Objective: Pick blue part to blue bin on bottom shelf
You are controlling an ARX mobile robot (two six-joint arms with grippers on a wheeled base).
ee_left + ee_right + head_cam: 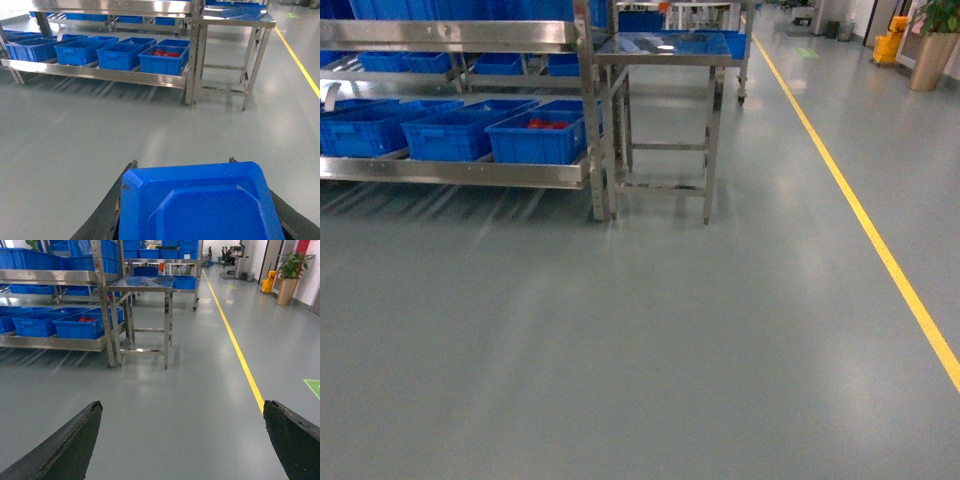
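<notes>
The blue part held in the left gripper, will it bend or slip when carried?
The blue part looks like moulded plastic with a raised panel and sharp edges, so it is probably stiff rather than floppy. Its surface seems smooth, so it may slip a little. The left gripper has fingers on both of its sides, which should help.

Only the gripper fingers of the robot appear. The left gripper (200,210) has two matte black fingers (102,217) with rough, slightly chipped edges, visible as dark wedges flanking the lower frame edge of the left wrist view. The right gripper (182,440) has two broad black tapering fingers (65,445) of the same matte material, with worn grey scuffing along their inner edges. No cables, screws or markings can be made out.
</notes>
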